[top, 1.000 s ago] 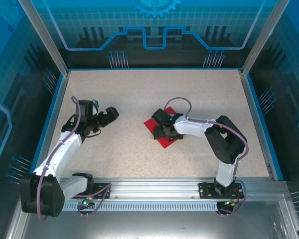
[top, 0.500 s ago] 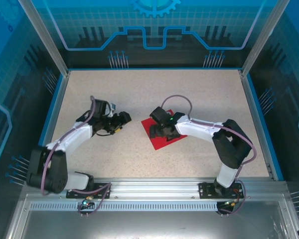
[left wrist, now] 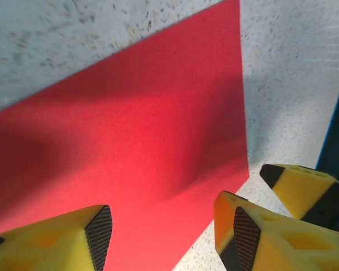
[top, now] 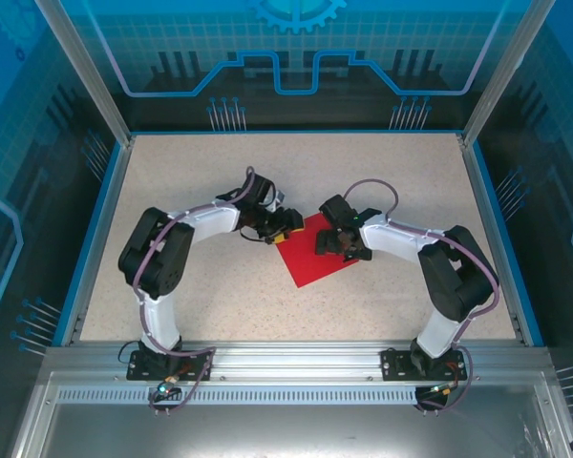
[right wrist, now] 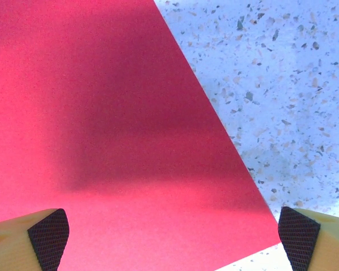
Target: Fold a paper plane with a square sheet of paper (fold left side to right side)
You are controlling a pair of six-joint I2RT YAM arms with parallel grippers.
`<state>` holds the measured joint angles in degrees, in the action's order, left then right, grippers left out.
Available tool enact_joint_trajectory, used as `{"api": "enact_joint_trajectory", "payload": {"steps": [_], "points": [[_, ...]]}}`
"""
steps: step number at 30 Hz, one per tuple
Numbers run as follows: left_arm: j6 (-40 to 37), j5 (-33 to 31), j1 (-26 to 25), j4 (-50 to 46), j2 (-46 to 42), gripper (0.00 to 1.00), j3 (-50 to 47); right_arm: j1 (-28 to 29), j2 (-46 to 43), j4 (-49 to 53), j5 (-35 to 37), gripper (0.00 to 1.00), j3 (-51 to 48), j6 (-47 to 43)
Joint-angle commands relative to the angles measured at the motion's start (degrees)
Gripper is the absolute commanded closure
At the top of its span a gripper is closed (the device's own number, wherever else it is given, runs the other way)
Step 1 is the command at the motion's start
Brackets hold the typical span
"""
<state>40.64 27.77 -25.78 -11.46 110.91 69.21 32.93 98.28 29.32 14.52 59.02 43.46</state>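
Note:
The square sheet of paper (top: 311,256) is bright red and lies flat and unfolded on the speckled table, turned like a diamond. My left gripper (top: 285,227) hangs over its upper left corner. In the left wrist view the left gripper (left wrist: 169,226) stands open, its yellow fingers (left wrist: 73,243) low over the sheet (left wrist: 135,130) with nothing between them. My right gripper (top: 338,240) is over the sheet's upper right part. In the right wrist view the right gripper (right wrist: 174,234) is wide open and straddles the red sheet (right wrist: 113,130) near its edge.
The speckled table (top: 210,181) is bounded by a blue rim (top: 103,219) and glass walls. Another yellow fingertip (left wrist: 298,185) shows at the right of the left wrist view, close to the sheet's corner. The two grippers stand close together.
My left arm has swung right across the table to the sheet's left corner, its jaws narrowing. My right gripper has shifted right along the sheet, uncovering more red paper.

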Motion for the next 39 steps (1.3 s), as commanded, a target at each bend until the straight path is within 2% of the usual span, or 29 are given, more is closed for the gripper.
{"api": "enact_joint_trajectory", "payload": {"steps": [1, 10, 16, 23, 26, 29, 34, 39], "points": [[0.9, -1.1, -1.6, -3.8, 2.6, 0.39, 2.2, -0.8, 1.6, -0.2, -0.4, 0.01, -1.2, 0.4], [0.9, -3.2, -2.3, -5.5, 4.0, 0.43, 0.2, 0.5, 4.1, -3.8, -5.1, 0.01, -3.4, 4.1], [1.4, -3.3, -2.3, -4.7, 4.0, 0.49, -1.2, 3.4, 6.4, -6.1, -9.6, 0.11, -0.7, 3.5], [1.3, -3.2, -2.4, -4.1, 2.4, 0.51, -1.0, 4.8, 7.5, -6.6, -10.9, 0.19, 1.7, 2.4], [0.9, -2.9, -2.3, -4.0, 0.9, 0.51, -0.6, 4.7, 7.2, -8.0, -12.1, 0.3, 1.4, 1.3], [0.3, -2.5, -2.0, -3.9, -1.5, 0.49, -0.4, 4.4, 6.0, -10.3, -13.4, 0.48, 0.5, 0.9], [-0.7, -1.6, 0.3, -4.0, -8.0, 0.43, -1.2, 3.0, 2.8, -14.8, -16.8, 0.64, -1.8, -0.7], [-1.6, 0.1, 5.0, -4.0, -17.7, 0.37, -4.8, -0.1, -3.4, -26.3, -24.7, 0.78, -8.2, 0.0]]}}
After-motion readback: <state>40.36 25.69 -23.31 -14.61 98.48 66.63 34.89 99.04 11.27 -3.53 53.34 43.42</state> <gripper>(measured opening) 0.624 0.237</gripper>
